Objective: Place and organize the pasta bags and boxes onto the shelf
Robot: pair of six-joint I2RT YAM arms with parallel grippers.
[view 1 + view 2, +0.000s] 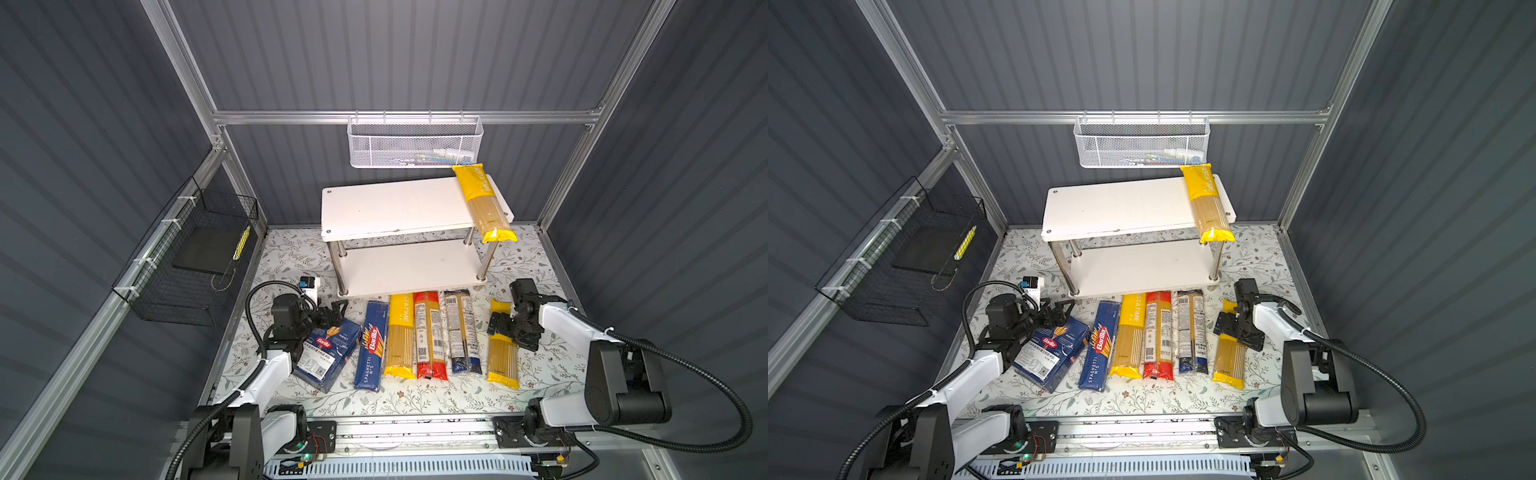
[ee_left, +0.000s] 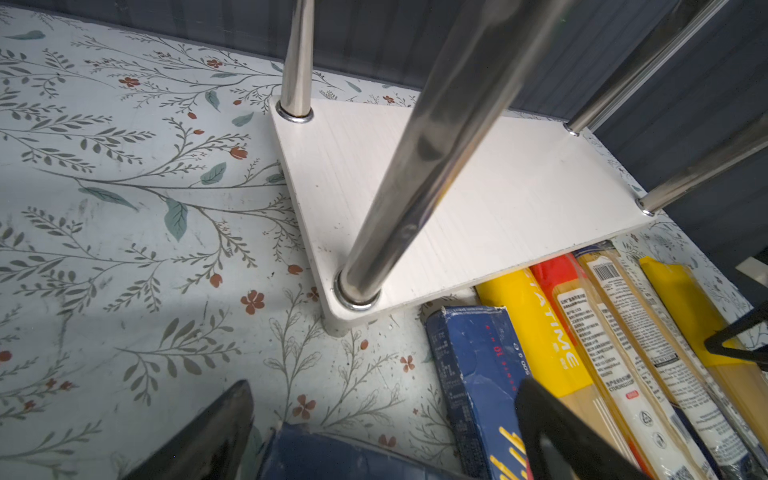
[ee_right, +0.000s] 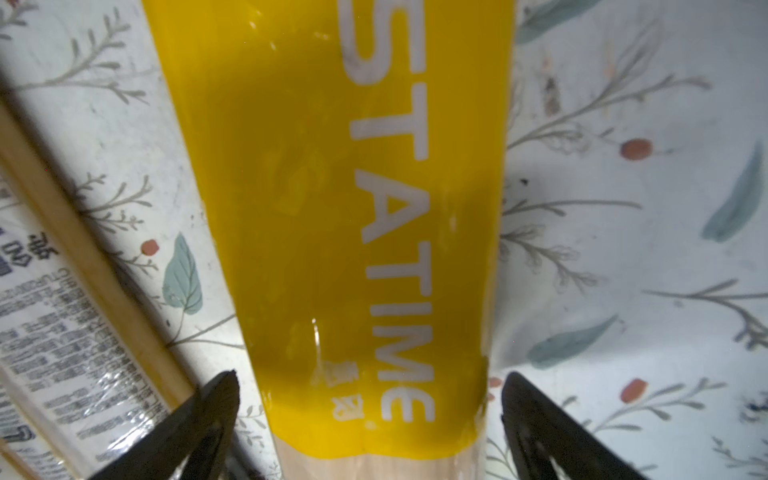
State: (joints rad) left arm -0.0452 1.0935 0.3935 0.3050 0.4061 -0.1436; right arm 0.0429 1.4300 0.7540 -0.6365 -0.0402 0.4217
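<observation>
The shelf [image 1: 395,208] stands at the back, and one yellow bag [image 1: 484,199] lies across the right end of its top board, overhanging the front. On the mat in front lie the wide pasta box [image 1: 328,353], the narrow spaghetti box [image 1: 372,345], a yellow bag [image 1: 401,332], a red-ended bag [image 1: 428,332], a blue-ended bag [image 1: 461,328] and another yellow bag [image 1: 503,357]. My left gripper [image 1: 332,311] is open at the wide box's far end [image 2: 332,461], which shows between its fingers. My right gripper [image 3: 374,415] is open and straddles the rightmost yellow bag [image 3: 332,208], with gaps on both sides.
A white mesh basket [image 1: 415,143] hangs on the back rail above the shelf. A black wire basket [image 1: 191,257] is fixed to the left wall. A small white and blue device [image 1: 309,284] is mounted on my left arm's wrist. The left yellow bag's far end lies under the lower board [image 2: 498,199].
</observation>
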